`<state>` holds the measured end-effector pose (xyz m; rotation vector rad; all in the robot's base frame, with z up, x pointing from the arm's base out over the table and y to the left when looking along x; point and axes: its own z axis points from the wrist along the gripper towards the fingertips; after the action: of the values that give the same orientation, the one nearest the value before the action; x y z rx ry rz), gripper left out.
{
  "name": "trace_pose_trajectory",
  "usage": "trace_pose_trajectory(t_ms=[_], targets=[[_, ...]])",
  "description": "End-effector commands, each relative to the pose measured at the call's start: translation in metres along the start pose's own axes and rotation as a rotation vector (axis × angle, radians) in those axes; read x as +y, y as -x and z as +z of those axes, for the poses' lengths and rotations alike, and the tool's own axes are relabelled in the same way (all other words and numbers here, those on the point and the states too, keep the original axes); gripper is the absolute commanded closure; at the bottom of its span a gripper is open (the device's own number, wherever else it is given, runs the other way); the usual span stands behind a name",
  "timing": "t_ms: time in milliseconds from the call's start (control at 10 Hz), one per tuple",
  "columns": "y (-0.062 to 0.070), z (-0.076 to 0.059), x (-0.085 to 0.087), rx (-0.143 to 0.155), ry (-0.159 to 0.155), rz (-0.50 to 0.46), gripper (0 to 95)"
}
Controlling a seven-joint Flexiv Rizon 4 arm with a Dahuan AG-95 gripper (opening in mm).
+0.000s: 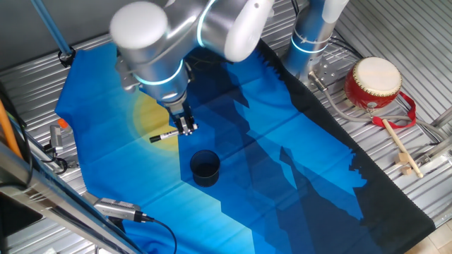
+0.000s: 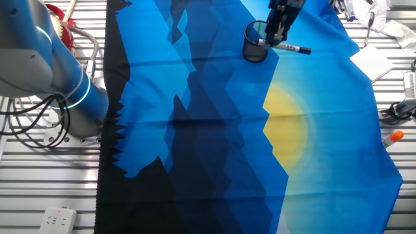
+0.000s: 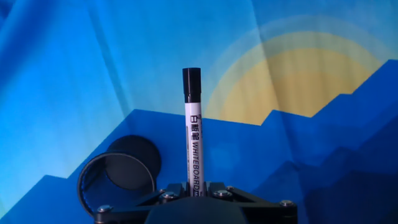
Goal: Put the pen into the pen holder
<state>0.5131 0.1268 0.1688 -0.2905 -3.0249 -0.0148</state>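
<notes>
Pen (image 3: 192,134) sits pinched at its white tail end in the gripper (image 1: 186,127), lying level above the blue cloth (image 1: 282,162) with its black cap pointing away from the fingers. Pen holder (image 1: 205,167) stands open-mouthed just beside and below, not yet under the pen. A good finish likely means tilting the pen upright, centring it over the rim, then lowering before letting go, so it cannot tip the cup.

The pen (image 1: 165,135) is a white whiteboard marker with a black cap, clamped at its tail end and held level above the cloth. The holder (image 1: 205,168), a dark round cup, stands upright and empty just beside it, apart from it.
</notes>
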Motion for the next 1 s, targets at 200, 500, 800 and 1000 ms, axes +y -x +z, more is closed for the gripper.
trace_pose_trajectory(t_ms=[200, 500, 800, 1000], targets=[[0.002, 0.000, 0.001, 0.060, -0.019, -0.237, 95.0], [0.002, 0.000, 0.001, 0.075, -0.044, -0.322, 95.0], [0.001, 0.000, 0.005, 0.077, 0.005, -0.317, 95.0], [-0.004, -0.001, 0.032, 0.074, 0.034, -0.275, 95.0]])
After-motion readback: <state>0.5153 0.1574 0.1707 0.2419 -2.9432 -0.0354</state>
